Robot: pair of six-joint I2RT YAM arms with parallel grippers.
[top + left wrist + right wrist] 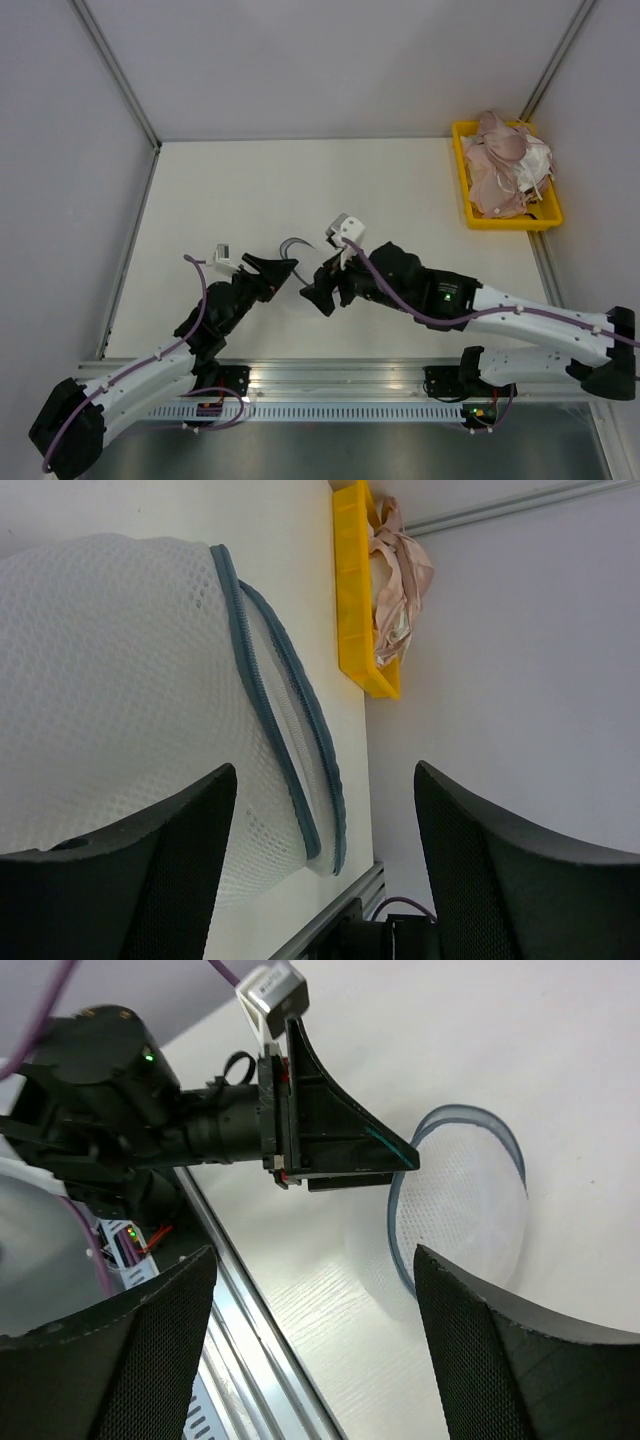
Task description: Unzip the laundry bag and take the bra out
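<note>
The laundry bag point(296, 246), a white mesh pouch with a blue-grey zipper around its rim, lies on the table between my two grippers. Seen from the left wrist, the laundry bag point(120, 680) fills the left side, and its zippered edge reaches into the gap of my left gripper point(322, 790), which is open; the right finger is clear of the mesh. My right gripper point(312, 1260) is open over bare table, with the laundry bag point(460, 1195) just beyond its right finger. From above, the left gripper point(280, 268) and right gripper point(322, 290) flank the pouch. The bra is not visible in the laundry bag.
A yellow tray point(505, 222) at the table's far right corner holds a heap of pale pink garments point(510, 165). The same tray point(350, 610) shows in the left wrist view. A metal rail point(340, 375) runs along the near table edge, and grey walls enclose the table.
</note>
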